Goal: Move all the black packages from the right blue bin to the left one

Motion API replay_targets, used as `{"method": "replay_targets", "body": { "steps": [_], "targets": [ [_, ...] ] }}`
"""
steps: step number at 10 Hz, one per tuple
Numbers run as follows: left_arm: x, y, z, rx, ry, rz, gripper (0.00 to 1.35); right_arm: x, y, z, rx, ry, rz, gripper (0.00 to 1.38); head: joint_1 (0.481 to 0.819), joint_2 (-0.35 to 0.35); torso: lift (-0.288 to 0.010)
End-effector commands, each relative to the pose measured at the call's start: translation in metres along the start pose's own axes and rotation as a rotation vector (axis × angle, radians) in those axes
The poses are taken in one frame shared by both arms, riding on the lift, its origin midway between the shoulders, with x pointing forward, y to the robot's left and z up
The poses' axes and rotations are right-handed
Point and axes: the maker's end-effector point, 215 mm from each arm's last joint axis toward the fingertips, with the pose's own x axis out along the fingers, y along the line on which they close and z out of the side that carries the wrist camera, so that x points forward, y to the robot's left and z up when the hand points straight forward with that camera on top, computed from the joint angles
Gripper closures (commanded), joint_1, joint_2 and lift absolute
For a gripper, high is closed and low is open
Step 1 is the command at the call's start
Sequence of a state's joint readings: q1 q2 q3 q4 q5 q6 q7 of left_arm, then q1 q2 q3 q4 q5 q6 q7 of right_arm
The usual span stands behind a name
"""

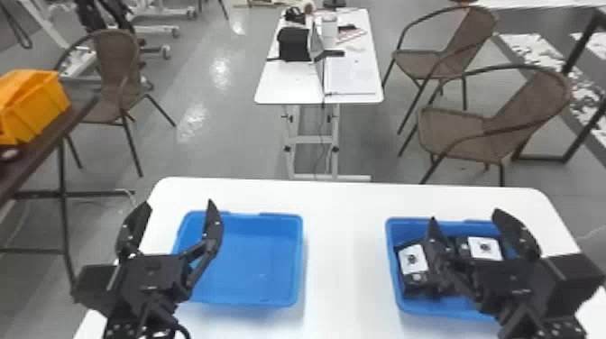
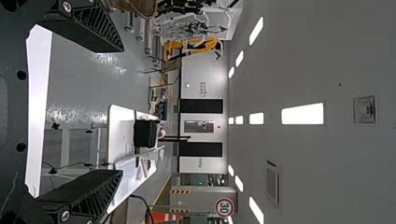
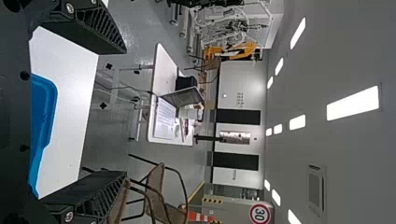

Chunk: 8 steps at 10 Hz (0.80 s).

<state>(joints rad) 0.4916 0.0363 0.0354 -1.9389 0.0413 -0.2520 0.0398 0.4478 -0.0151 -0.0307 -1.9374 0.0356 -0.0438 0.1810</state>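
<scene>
Head view: open left end effector [image 1: 179, 204]; open right end effector [image 1: 465, 215] above the right bin [image 1: 433, 309] holding black packages [image 1: 412, 260].

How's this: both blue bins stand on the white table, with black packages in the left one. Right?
Wrong bin: the head view shows the black packages in the right blue bin; it and the left blue bin stand on the white table.
</scene>
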Motion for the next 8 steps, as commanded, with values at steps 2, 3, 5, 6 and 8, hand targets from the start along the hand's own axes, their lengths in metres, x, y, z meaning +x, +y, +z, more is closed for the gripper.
{"method": "replay_targets", "body": {
  "steps": [2, 3, 5, 6, 8],
  "targets": [
    [0.0003, -0.0006, 0.0007, 0.002, -0.002, -0.003, 0.1, 0.0, 0.0006, -0.0005, 0.004, 0.0, -0.002, 0.1, 0.695, 0.066, 0.0],
    [0.0004, 0.0002, 0.0012, 0.003, -0.004, -0.002, 0.1, 0.0, 0.0006, -0.0005, 0.006, 0.0, -0.002, 0.1, 0.695, 0.066, 0.0],
    [0.0004, 0.0002, 0.0017, 0.003, -0.005, -0.002, 0.1, -0.0005, 0.0005, -0.0011, 0.009, 0.001, -0.004, 0.1, 0.695, 0.066, 0.0],
    [0.0004, 0.0002, 0.0017, 0.003, -0.005, -0.002, 0.1, -0.0005, 0.0005, -0.002, 0.009, 0.003, -0.006, 0.1, 0.695, 0.066, 0.0],
    [0.0004, 0.0, 0.0017, 0.001, -0.005, -0.003, 0.1, -0.0005, 0.0002, -0.0051, 0.013, 0.013, -0.007, 0.1, 0.695, 0.067, 0.0]
  ]
}}
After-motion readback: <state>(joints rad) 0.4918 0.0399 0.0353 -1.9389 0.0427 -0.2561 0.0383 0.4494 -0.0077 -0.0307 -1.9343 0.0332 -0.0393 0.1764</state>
